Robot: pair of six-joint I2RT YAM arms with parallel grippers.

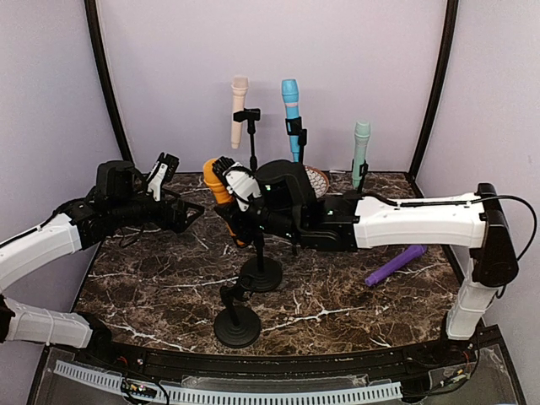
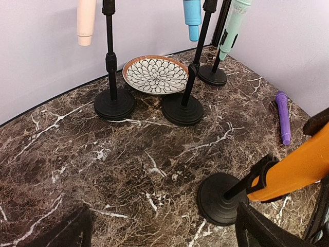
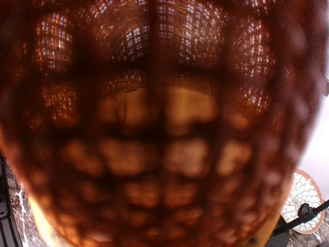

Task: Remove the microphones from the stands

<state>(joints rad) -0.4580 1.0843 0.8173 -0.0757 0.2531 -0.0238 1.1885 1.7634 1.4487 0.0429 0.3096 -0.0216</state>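
The orange microphone [image 1: 214, 180] sits tilted in the clip of a black stand [image 1: 260, 273] at mid table. My right gripper [image 1: 234, 187] is closed around its upper body just below the head. In the right wrist view the microphone's mesh head [image 3: 164, 134] fills the frame and hides the fingers. My left gripper [image 1: 192, 216] is open and empty, just left of the stand. In the left wrist view the orange microphone [image 2: 300, 169], its clip [image 2: 260, 177] and the stand base [image 2: 222, 199] lie to the right, by my right fingertip [image 2: 262, 232].
An empty black stand [image 1: 236, 325] stands near the front. Cream [image 1: 240, 110], blue [image 1: 291, 103] and teal [image 1: 361, 148] microphones stand on stands at the back by a patterned plate [image 2: 156, 74]. A purple microphone [image 1: 395, 264] lies on the right.
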